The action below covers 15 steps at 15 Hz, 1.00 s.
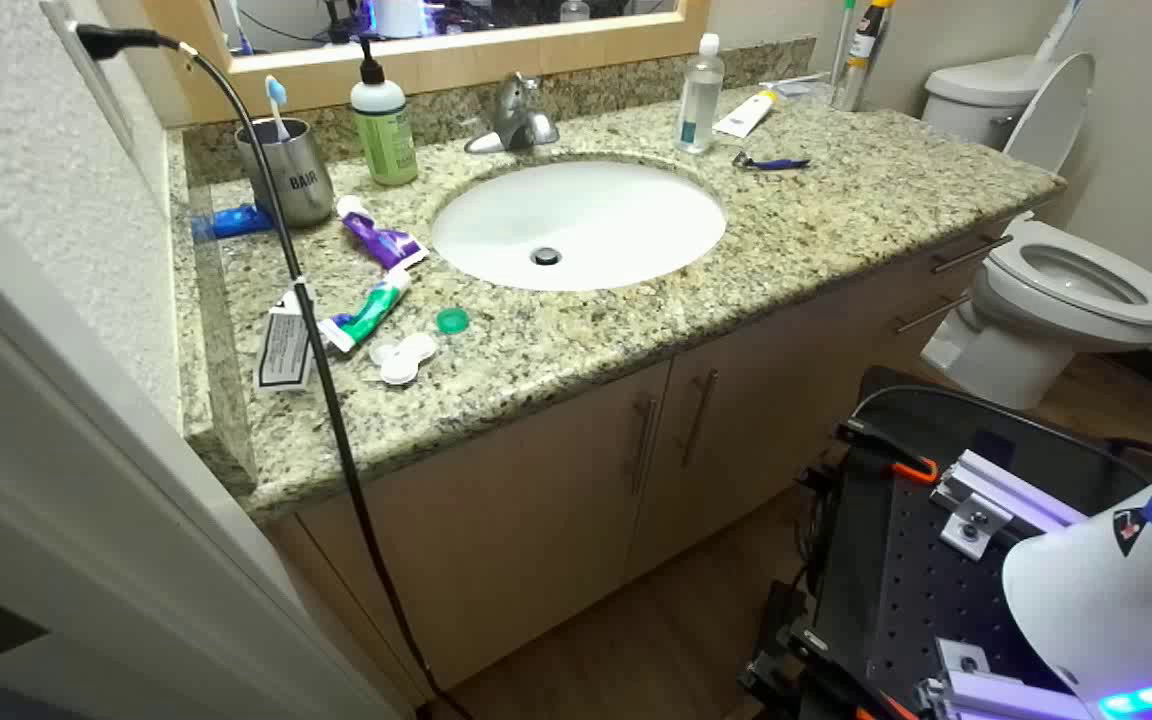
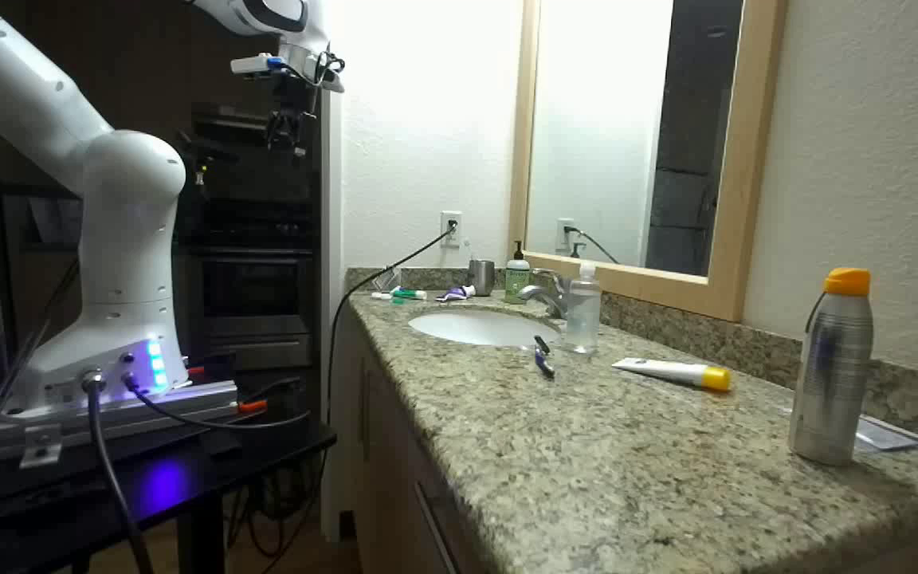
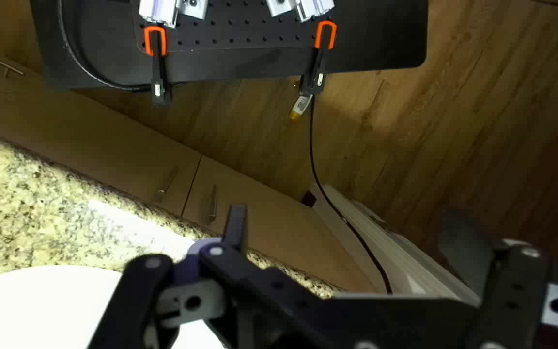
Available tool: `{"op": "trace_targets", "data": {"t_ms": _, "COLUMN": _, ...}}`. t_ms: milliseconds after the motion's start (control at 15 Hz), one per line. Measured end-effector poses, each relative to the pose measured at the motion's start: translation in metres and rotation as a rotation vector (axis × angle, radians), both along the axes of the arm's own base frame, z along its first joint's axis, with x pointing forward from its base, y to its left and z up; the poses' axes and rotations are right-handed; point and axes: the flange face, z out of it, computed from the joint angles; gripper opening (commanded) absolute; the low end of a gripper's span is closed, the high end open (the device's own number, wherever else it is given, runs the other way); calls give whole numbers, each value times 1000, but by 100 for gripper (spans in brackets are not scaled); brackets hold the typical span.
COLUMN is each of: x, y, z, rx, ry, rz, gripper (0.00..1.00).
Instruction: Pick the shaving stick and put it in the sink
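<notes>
Granite bench [image 1: 896, 195], oval sink [image 1: 626, 220] set in it. Your gripper [image 3: 349, 237] hangs higher than both, jaws spread, grasping nothing. From it, in an exterior view, your blue-handled razor [image 2: 543, 359] lies toward 4 o'clock, on the bench near the sink; long axis about 12-to-6, head at 12. Count: bench one, sink one, gripper one, razor one.

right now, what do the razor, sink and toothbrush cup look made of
Razor: likely plastic handle, smooth-looking dark blue; head too small to tell. Sink: probably glazed ceramic, smooth and evenly white. Toothbrush cup: looks like satin stainless steel, grey with soft metallic highlights.
</notes>
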Motion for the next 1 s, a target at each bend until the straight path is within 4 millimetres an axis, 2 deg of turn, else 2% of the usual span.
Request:
{"op": "trace_targets", "data": {"t_ms": 533, "x": 0, "y": 0, "z": 0, "rx": 0, "ry": 0, "rz": 0, "gripper": 100}}
{"op": "trace_targets", "data": {"t_ms": 733, "x": 12, "y": -5, "z": 9, "rx": 42, "ry": -55, "rz": -85, "gripper": 100}}
{"op": "trace_targets", "data": {"t_ms": 867, "x": 30, "y": -23, "z": 24, "rx": 97, "ry": -100, "rz": -179, "gripper": 100}}
{"op": "trace_targets", "data": {"t_ms": 1000, "x": 47, "y": -56, "z": 41, "rx": 145, "ry": -133, "rz": -275, "gripper": 100}}
